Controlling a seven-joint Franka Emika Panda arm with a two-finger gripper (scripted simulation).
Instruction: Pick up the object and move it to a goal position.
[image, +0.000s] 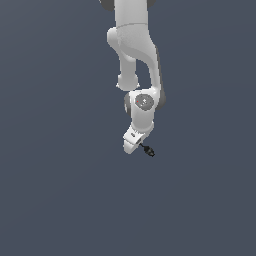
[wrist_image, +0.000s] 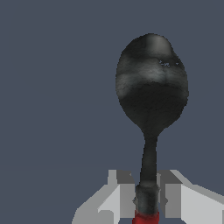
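The white arm (image: 134, 60) reaches down from the top of the exterior view against a plain grey-blue ground, and its pincer (image: 137, 144) sits at the low end, angled toward the exterior view's right. The object (image: 148, 150), a tiny dark stick with a rounded black tip, juts out from the pincer's end toward the exterior view's lower right, far smaller than the hand that carries it. The wrist view brings it close: the object (wrist_image: 151, 94) is a spoon-shaped tool with a glossy black oval bulb, a thin dark shaft running back from it, and a red end just showing at the picture's edge. The pincer (wrist_image: 147, 199) is clamped on that shaft near the red end, with one grey finger (wrist_image: 124, 197) pressed against each side of it.
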